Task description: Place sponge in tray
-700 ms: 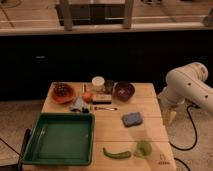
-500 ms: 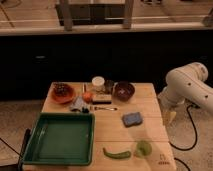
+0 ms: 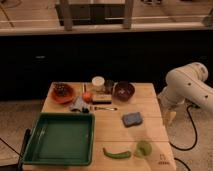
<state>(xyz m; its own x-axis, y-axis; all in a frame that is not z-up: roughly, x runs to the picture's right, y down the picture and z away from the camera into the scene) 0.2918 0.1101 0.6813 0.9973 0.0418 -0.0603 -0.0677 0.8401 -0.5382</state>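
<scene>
A blue-grey sponge point(image 3: 132, 119) lies on the wooden table point(image 3: 150, 132), right of centre. A green tray point(image 3: 62, 139) stands empty at the table's front left. My white arm point(image 3: 187, 87) hangs beside the table's right edge. My gripper point(image 3: 170, 117) points down off that edge, to the right of the sponge and apart from it.
At the back of the table are an orange bowl point(image 3: 62, 93), a white cup point(image 3: 98, 82), a dark bowl point(image 3: 124, 90), an orange point(image 3: 88, 96) and a grey cloth point(image 3: 79, 104). A green pepper point(image 3: 116, 154) and a green cup point(image 3: 143, 148) lie at the front right.
</scene>
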